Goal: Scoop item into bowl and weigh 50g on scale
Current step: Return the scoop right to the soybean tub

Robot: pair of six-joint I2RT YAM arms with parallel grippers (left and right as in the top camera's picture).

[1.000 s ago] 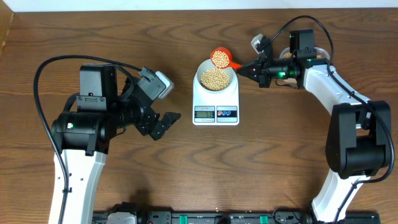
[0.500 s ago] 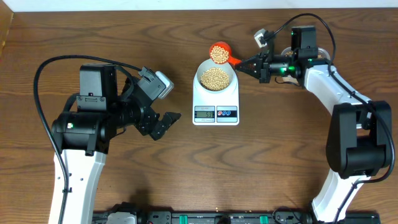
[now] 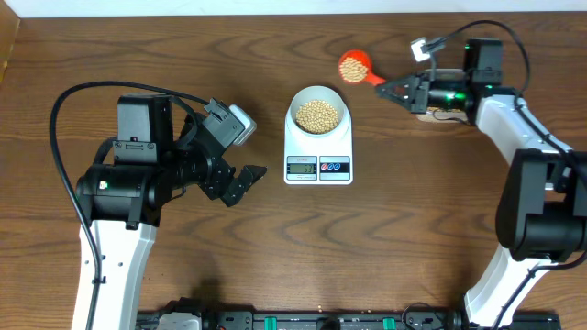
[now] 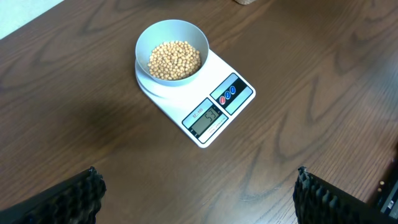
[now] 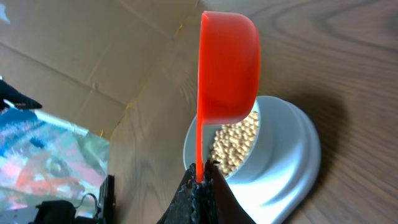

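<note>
The pale bowl [image 3: 317,114] holds many tan beans [image 3: 317,115] and sits on the white scale [image 3: 318,151] at the table's middle. In the left wrist view the bowl [image 4: 172,37] stands on the scale [image 4: 236,78], whose display [image 4: 207,117] seems to read 53. My right gripper [image 3: 393,89] is shut on the handle of an orange scoop [image 3: 354,65] that holds some beans, above the table to the right of the bowl. In the right wrist view the scoop [image 5: 227,68] hangs in front of the bowl [image 5: 277,155]. My left gripper [image 3: 246,181] is open and empty, left of the scale.
A clear tub with more beans [image 3: 445,112] is mostly hidden under my right arm at the far right. Black equipment runs along the table's front edge [image 3: 293,321]. A wall borders the table's back edge.
My right gripper has drawn the orange scoop away from above the bowl, to the right and back. The left arm has not moved.
</note>
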